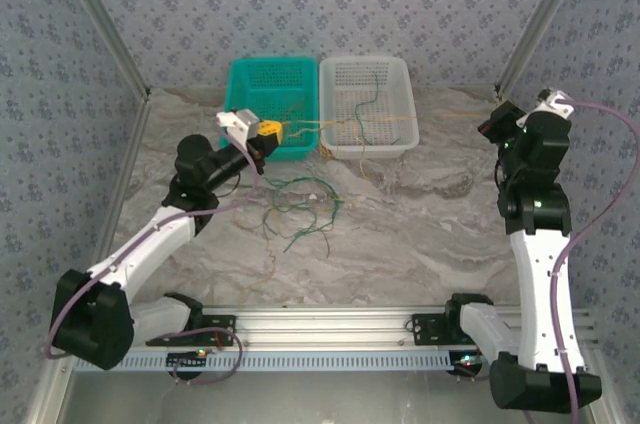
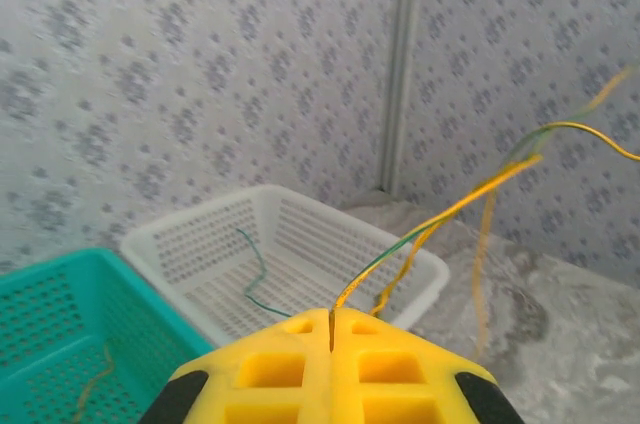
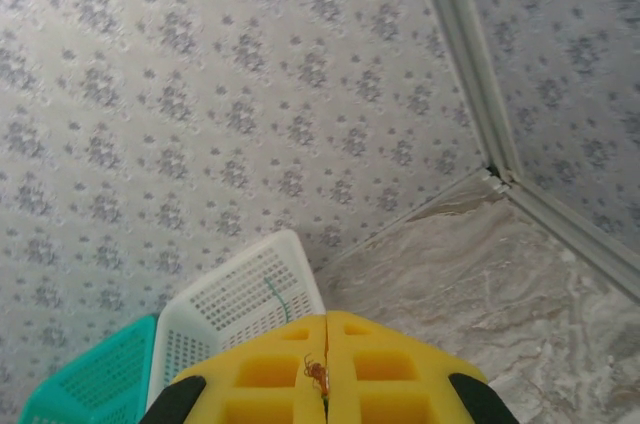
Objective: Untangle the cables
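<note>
A loose tangle of dark green and yellow-tan cables (image 1: 300, 209) lies on the marble table in front of the baskets. My left gripper (image 1: 268, 132) hovers at the teal basket's front edge, shut on yellow-tan cables (image 2: 440, 219) that leave its closed tips (image 2: 331, 316) and run right. One thin yellow strand (image 1: 440, 116) stretches across the white basket's front to my right gripper (image 1: 492, 126), raised at the far right. The right jaws (image 3: 325, 344) are shut, with a bare copper wire end (image 3: 317, 374) pinched in the seam. One green cable (image 1: 374, 94) lies in the white basket.
A teal basket (image 1: 240, 79) and a white basket (image 1: 405, 79) stand side by side at the back wall. Patterned walls close in the sides, with metal corner posts (image 1: 530, 24). An aluminium rail (image 1: 330, 329) runs along the near edge.
</note>
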